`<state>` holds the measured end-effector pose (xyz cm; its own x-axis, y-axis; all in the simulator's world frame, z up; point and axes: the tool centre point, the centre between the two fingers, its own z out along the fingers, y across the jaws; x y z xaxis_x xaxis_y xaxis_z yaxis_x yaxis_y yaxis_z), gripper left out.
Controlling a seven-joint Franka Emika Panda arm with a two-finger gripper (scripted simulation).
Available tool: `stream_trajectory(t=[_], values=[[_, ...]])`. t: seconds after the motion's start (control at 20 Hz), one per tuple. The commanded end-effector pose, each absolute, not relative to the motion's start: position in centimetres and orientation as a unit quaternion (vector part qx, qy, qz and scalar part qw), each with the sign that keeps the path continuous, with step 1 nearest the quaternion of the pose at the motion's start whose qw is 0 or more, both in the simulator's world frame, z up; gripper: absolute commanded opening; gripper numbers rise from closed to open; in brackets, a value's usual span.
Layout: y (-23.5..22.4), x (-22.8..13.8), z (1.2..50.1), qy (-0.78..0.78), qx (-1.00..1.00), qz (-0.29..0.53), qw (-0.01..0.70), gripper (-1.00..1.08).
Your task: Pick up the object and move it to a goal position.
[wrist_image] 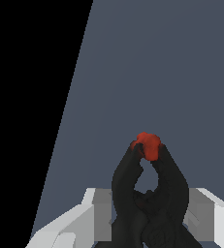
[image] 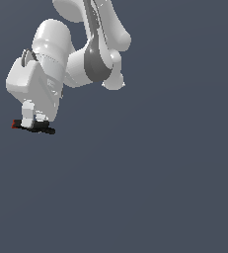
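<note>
Black, thin object (image: 35, 128) (red spot at one end) is being held at the tips of the white gripper (image: 34, 122), whose fingers (image: 27, 114) are apparently being pressed against it from both sides. Grey surface (image: 160, 188) is being shown beneath; contact with it cannot be judged.
</note>
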<state>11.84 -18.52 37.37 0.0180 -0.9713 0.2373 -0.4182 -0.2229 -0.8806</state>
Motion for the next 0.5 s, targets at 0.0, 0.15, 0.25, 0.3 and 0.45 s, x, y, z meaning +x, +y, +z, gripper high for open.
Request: stream_trajectory(t=[0.0,0.15,0.25,0.3,0.45], values=[[-19.1,11.7,39.2,0.533,-0.632,-0.461,0.322,-1.00],[-19.9,11.4,41.4,0.524,-0.618,-0.480,0.336,-1.00],[-20.4,11.1,42.8,0.517,-0.609,-0.492,0.346,-1.00],[-20.7,11.0,43.5,0.514,-0.604,-0.498,0.350,-1.00],[-21.4,10.5,45.5,0.504,-0.591,-0.514,0.363,-1.00]])
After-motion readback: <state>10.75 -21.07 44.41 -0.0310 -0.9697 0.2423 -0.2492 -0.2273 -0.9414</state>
